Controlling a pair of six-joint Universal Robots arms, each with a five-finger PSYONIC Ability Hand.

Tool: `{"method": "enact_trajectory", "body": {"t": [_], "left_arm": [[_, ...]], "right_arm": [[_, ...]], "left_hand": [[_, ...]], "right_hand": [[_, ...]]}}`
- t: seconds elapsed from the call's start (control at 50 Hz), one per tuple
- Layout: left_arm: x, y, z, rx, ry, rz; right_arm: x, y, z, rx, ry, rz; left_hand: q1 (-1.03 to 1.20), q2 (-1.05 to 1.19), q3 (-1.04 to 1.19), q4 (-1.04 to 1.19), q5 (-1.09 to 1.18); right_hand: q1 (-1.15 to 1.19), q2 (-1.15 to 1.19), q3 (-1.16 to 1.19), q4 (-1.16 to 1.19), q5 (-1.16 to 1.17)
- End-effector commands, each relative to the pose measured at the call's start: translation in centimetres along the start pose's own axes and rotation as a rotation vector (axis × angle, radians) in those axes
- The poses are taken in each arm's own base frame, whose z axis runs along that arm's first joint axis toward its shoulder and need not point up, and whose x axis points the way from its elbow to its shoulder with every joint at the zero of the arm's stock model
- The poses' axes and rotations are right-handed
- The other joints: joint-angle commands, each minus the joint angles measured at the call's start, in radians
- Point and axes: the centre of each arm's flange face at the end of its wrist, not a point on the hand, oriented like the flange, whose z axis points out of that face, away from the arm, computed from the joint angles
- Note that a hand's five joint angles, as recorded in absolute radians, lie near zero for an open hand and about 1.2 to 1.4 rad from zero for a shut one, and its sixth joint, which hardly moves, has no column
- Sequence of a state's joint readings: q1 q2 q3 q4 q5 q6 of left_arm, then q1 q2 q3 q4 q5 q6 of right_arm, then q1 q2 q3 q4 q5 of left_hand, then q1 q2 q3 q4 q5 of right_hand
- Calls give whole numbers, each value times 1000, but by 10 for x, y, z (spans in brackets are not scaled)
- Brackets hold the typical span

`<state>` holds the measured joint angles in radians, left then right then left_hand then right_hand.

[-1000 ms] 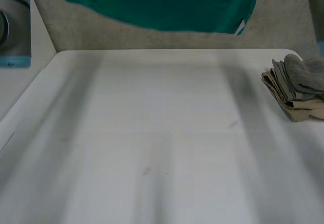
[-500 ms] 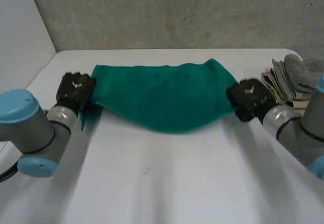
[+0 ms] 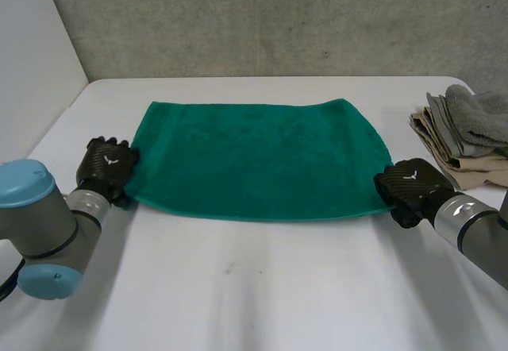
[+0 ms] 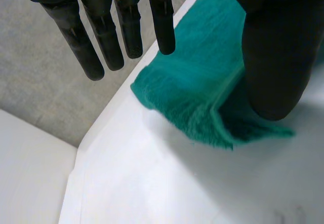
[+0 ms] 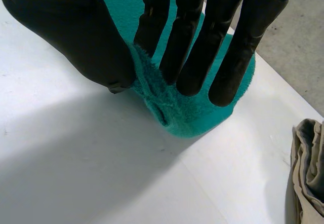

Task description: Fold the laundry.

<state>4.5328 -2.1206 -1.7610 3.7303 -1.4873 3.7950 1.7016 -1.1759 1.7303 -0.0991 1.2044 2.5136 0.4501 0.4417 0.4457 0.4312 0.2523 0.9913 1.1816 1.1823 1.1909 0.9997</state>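
Note:
A green towel (image 3: 254,160) lies spread flat on the white table (image 3: 262,287). My left hand (image 3: 107,168) rests at its near left corner. In the left wrist view that hand (image 4: 276,57) is open, its fingers straight and apart from the thumb, and the towel's corner (image 4: 202,97) lies loose on the table below them. My right hand (image 3: 409,188) is at the near right corner. In the right wrist view this hand (image 5: 76,36) pinches the towel's bunched corner (image 5: 172,110) between thumb and fingers.
A stack of folded grey and beige laundry (image 3: 468,140) sits at the table's right edge, just beyond my right hand; it also lies beside the right hand (image 5: 309,173) in the right wrist view. A grey wall stands behind the table.
The towel came down from the air onto the table and now lies flat. Both hands drew its near edge toward me, and the left hand opened.

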Motion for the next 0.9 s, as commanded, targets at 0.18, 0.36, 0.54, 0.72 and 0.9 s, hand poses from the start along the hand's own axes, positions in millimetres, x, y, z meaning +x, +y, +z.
{"method": "enact_trajectory", "body": {"t": [0.18,0.36,0.54,0.72,0.9], "left_arm": [[-7,12,-13,-99,24,-9],[-21,-19,-88,-255,173,148],[-17,-31,-182,-455,453,318],[-28,-35,-125,-273,262,361],[-10,-34,-34,-124,145,338]], "right_arm": [[4,-2,1,3,11,-4],[2,-18,-35,-128,-93,-89],[13,-21,-102,-410,-309,-193],[37,-17,-73,-332,-161,-189],[36,-24,8,-113,7,-263]], "left_hand": [[946,955,951,965,969],[946,955,951,965,969],[946,955,951,965,969],[946,955,951,965,969],[946,955,951,965,969]], "right_hand": [[405,215,214,205,222],[405,215,214,205,222],[405,215,214,205,222],[405,215,214,205,222],[405,215,214,205,222]]}}
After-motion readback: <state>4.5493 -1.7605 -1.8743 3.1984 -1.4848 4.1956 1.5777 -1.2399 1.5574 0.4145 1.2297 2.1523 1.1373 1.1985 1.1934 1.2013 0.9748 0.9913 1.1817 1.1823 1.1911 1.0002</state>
